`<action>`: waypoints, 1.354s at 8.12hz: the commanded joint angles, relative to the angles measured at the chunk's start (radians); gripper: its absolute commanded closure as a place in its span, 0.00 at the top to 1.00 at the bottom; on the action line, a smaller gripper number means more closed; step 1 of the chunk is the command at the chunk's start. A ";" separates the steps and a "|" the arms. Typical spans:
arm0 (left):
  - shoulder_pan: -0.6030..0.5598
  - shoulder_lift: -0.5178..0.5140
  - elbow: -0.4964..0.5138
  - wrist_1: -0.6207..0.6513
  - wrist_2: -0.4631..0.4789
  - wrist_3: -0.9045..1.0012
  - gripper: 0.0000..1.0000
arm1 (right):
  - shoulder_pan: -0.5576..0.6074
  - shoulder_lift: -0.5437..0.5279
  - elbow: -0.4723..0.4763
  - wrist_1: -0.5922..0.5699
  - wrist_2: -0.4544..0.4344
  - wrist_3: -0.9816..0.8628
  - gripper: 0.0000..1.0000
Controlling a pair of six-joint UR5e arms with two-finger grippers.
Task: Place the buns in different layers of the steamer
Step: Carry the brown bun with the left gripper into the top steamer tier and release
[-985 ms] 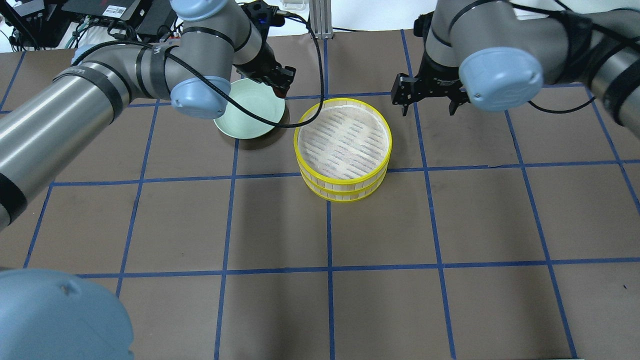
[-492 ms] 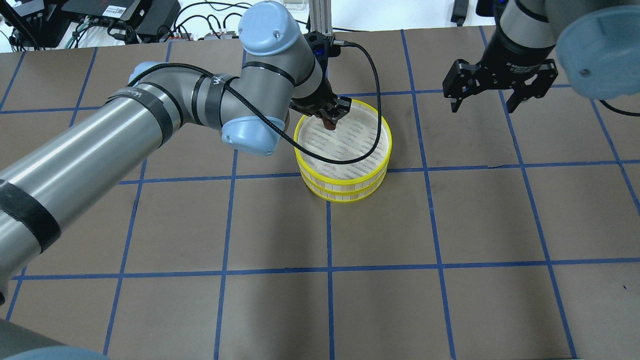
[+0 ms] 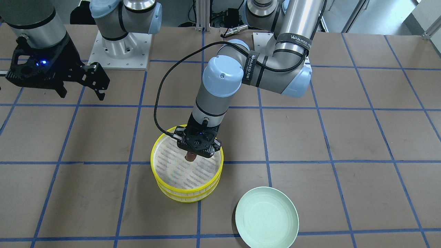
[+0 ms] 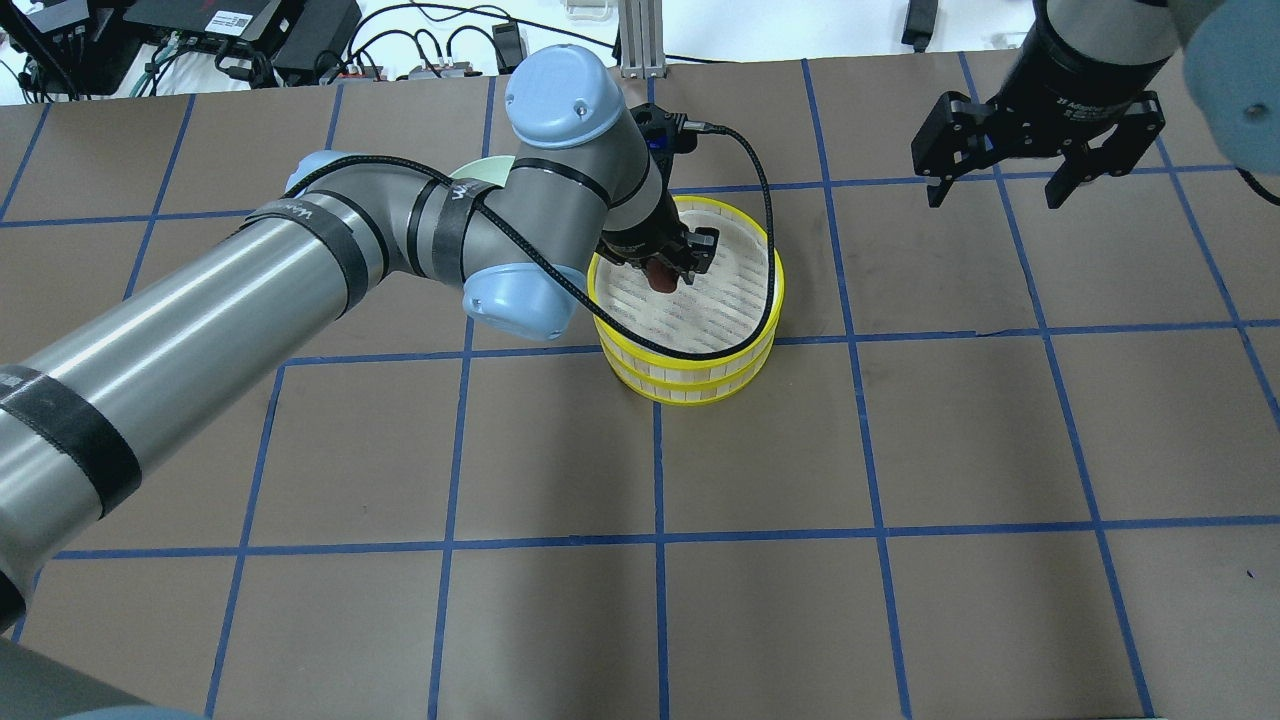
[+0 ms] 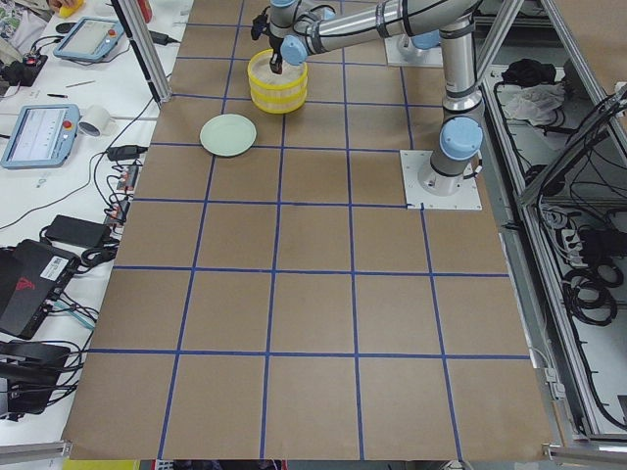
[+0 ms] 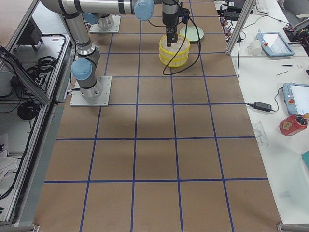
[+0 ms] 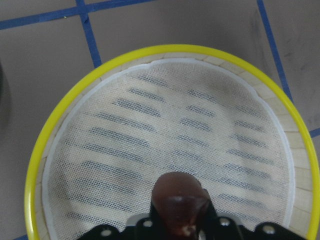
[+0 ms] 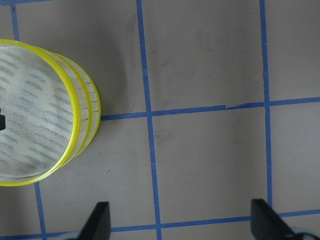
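The steamer point(image 4: 700, 356) is two stacked yellow-rimmed trays near the table's middle; it also shows in the front view point(image 3: 187, 190) and the right wrist view point(image 8: 82, 117). My left gripper point(image 4: 665, 270) is opening to release the dark reddish-brown bun point(image 4: 660, 278) inside the top tray's rim, low over the mesh. The left wrist view shows the bun point(image 7: 179, 197) between the jaws above the tray point(image 7: 39, 160). The top tray's mesh is otherwise bare. The pale bun is out of view. My right gripper point(image 4: 995, 200) is open and empty, far right of the steamer.
A pale mint-green plate point(image 3: 267, 217) lies empty on the table beside the steamer, on my left arm's side; in the overhead view only a sliver of the plate point(image 4: 485, 172) shows behind the left arm. Blue tape lines grid the brown table.
My left gripper moved from the plate across to above the steamer's top tray, carrying the brown bun, and dropped lower. My right gripper drew away to the right, still open.
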 commanded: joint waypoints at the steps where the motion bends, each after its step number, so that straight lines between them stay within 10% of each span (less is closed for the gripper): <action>1: 0.001 0.008 0.000 -0.014 0.010 0.006 1.00 | 0.002 0.042 -0.072 0.056 0.008 0.015 1.00; 11: 0.181 0.083 0.110 -0.259 0.013 0.161 1.00 | 0.005 0.053 -0.071 0.056 0.034 0.015 1.00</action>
